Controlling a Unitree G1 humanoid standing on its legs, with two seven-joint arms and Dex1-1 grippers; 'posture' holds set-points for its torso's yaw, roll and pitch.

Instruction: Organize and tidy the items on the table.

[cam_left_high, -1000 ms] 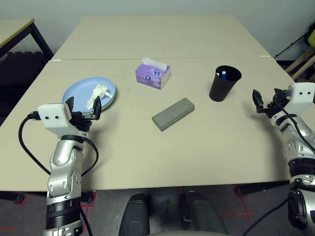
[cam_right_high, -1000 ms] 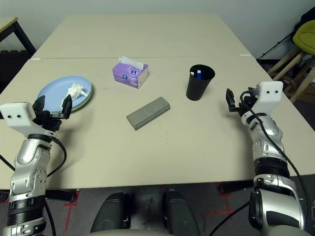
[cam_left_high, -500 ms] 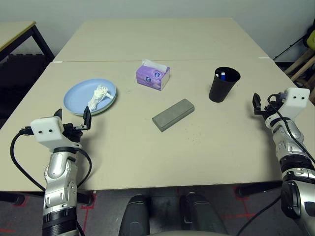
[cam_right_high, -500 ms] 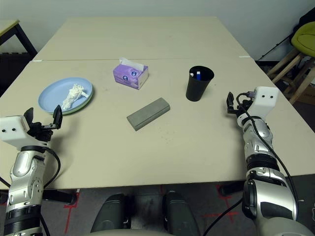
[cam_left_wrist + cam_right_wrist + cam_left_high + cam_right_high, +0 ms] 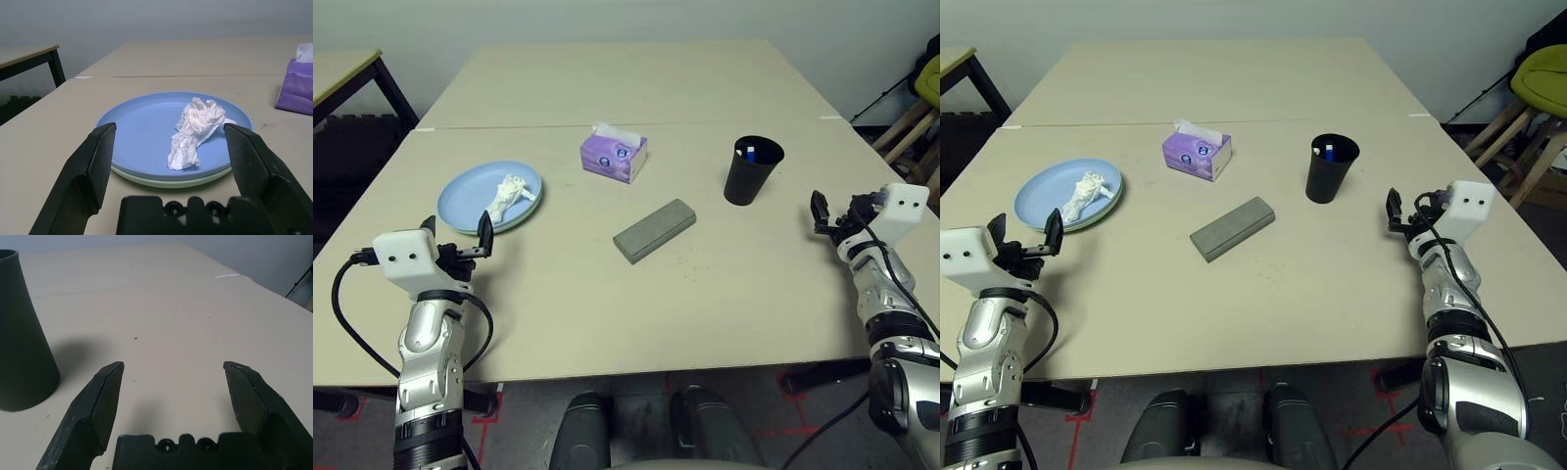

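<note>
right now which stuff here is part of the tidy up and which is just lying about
Part of the job:
- light blue plate stacked on pale green plate
- crumpled white tissue
- grey glasses case
- black cup
- purple tissue box

Just there:
- black-legged side table
- wooden stool legs

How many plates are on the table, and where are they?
2. A light blue plate lies on a pale green plate, stacked near the table's left side. A crumpled white tissue rests on top. Nothing suggests another plate underneath.
</note>
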